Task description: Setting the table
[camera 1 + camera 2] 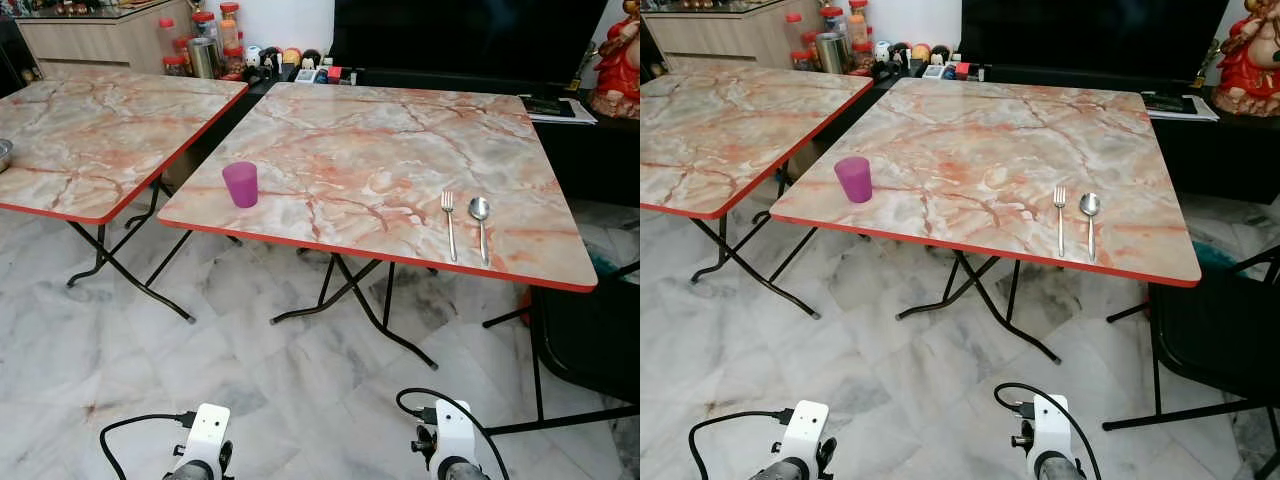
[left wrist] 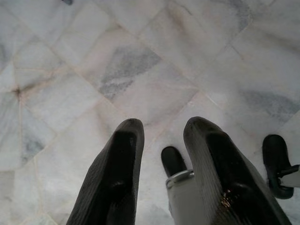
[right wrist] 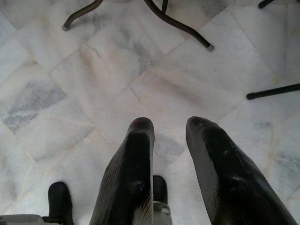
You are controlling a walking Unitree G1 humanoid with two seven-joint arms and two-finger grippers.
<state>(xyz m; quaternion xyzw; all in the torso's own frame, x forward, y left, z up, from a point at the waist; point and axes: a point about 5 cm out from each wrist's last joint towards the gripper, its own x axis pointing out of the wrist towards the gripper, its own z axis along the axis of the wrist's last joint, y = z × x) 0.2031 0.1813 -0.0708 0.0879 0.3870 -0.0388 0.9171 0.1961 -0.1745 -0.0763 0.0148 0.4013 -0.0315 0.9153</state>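
Note:
A marble-patterned folding table (image 1: 380,160) with a red edge stands ahead of me. A purple cup (image 1: 240,184) rests near its front left corner. A fork (image 1: 449,222) and a spoon (image 1: 481,224) lie side by side near its front right edge. Both arms hang well above the floor. My left gripper (image 2: 161,129) points down at the marble floor, open and empty. My right gripper (image 3: 169,126) also hangs over the floor, open with nothing between its fingers.
A second marble table (image 1: 90,130) stands to the left with a metal bowl (image 1: 4,153) at its edge. A black chair (image 1: 590,340) sits at the right. Jars (image 1: 205,45) and a dark TV cabinet (image 1: 460,40) line the back. Table legs (image 1: 350,295) cross underneath.

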